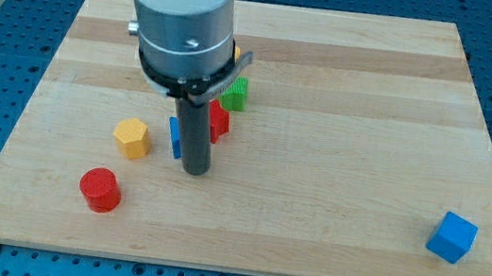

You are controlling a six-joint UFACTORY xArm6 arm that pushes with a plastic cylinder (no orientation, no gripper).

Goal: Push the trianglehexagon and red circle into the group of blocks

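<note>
My tip (195,169) rests on the counter (337,169) just right of the blue block (174,137), with the red block (219,121) and green block (236,93) of the group beyond it toward the view's top; no pincer is fitted, so none can be open or closed. The yellow hexagon (132,137) lies left of the blue block, the red circle (100,189) left and lower. Risk: any leftward stroke from here strikes the blue block first, scattering the group or driving both targets away.
</note>
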